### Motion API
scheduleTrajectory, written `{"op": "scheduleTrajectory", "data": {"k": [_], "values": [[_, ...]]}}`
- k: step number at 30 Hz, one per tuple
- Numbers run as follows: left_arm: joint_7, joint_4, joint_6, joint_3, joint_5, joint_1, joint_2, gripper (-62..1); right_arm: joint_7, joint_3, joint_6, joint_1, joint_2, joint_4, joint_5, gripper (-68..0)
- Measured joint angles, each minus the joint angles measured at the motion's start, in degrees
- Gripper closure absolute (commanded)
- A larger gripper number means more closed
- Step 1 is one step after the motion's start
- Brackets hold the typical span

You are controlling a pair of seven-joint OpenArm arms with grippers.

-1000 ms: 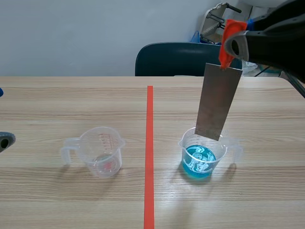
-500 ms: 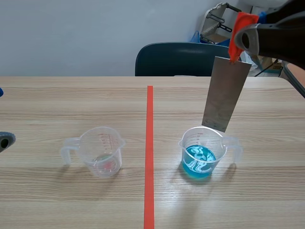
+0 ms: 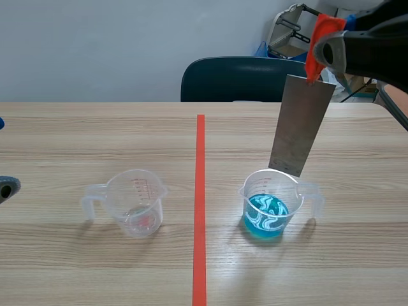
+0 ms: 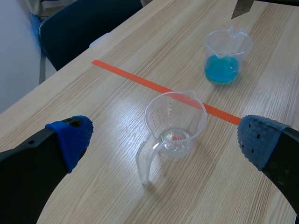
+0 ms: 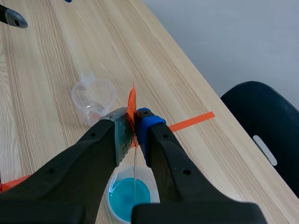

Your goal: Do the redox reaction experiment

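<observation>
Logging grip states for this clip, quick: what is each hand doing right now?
Left hand: open, holding nothing.
Right hand: shut on the metal plate at its orange-tabbed top end; the plate hangs above the beaker of blue liquid.

My right gripper (image 5: pixel 135 125) is black, one pad (image 5: pixel 145 117) blue; the tab (image 3: pixel 319 37) is orange-red, the metal sheet (image 3: pixel 299 124) dull grey. The right cup (image 3: pixel 250 186) is clear, its liquid (image 3: pixel 266 218) bright blue with white swirls; the left cup (image 3: pixel 135 203) is clear with red markings. My left gripper (image 4: pixel 164 140) has dotted blue pads (image 4: pixel 72 137). The table (image 3: pixel 95 127) is pale wood grain with an orange-red line (image 3: pixel 200 191).
</observation>
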Motion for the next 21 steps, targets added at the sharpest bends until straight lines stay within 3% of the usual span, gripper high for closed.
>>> {"op": "scheduleTrajectory", "data": {"k": [21], "values": [[0.00,0.00,0.00,0.00,0.00,0.00,0.02,-62.3,0.00,-0.02,1.29,0.00,-1.09,0.00,-0.55,-0.8]]}}
